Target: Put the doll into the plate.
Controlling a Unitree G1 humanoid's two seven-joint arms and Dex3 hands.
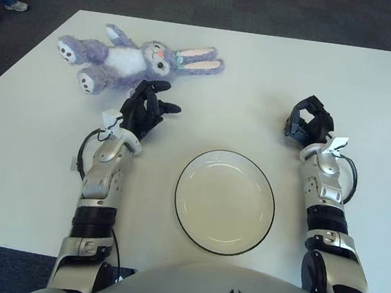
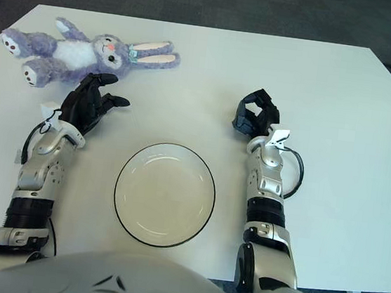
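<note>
Closest to us, our grey chest fills the bottom edge, and both our forearms reach forward over the white table [image 1: 30,170]. Between them sits the plate [image 1: 224,201], a shallow white dish with a dark rim, lying flat and holding nothing.

To the left of the plate and a little farther out is our left hand [image 1: 145,109]. Its black fingers [image 2: 116,100] are spread loosely and grasp nothing; one points off toward the right. The hand shows just on the near side of the doll, close to its head, but we cannot tell whether any fingertip touches the plush.

To the right of the plate, at about the same depth, is our right hand [image 1: 309,121]. Its fingers are curled inward into a loose fist, and nothing is held inside them. It stands well apart from the doll and near, but not over, the plate.

Farther away, toward the far left part of the table, lies the doll [image 1: 131,58], a purple plush rabbit with a white belly and pink-lined ears. It lies stretched out sideways, feet toward the left and ears toward the right, well clear of the plate.

Beyond the table's far edge we see dark carpet [image 1: 267,10].
</note>
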